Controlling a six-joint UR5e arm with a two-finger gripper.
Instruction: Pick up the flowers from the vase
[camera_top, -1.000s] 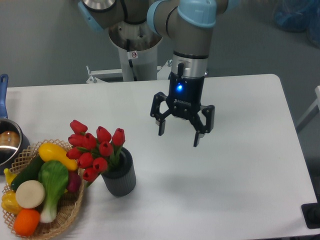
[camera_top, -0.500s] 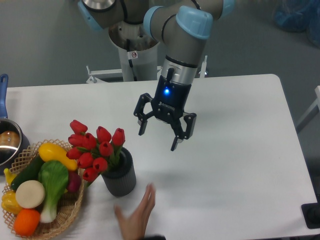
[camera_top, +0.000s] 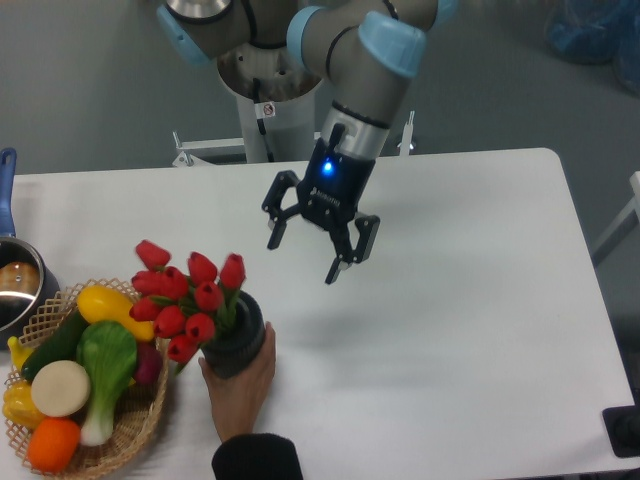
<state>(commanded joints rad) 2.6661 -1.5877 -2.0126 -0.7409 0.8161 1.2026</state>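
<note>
The flowers (camera_top: 185, 295), a bunch of red tulips with green leaves, stand in the dark grey ribbed vase (camera_top: 237, 337) at the front left of the white table. They lean left over the basket. My gripper (camera_top: 302, 255) is open and empty. It hangs above the table to the right of the flowers and a little behind them, apart from them, tilted toward the left.
A person's hand (camera_top: 243, 385) reaches in from the front edge and holds the vase's base. A wicker basket (camera_top: 135, 430) of toy vegetables sits left of the vase. A steel pot (camera_top: 18, 285) with a blue handle is at the left edge.
My gripper has moved left toward the flowers and tilted. The hand came in from the front edge and took hold of the vase, which shifted slightly.
</note>
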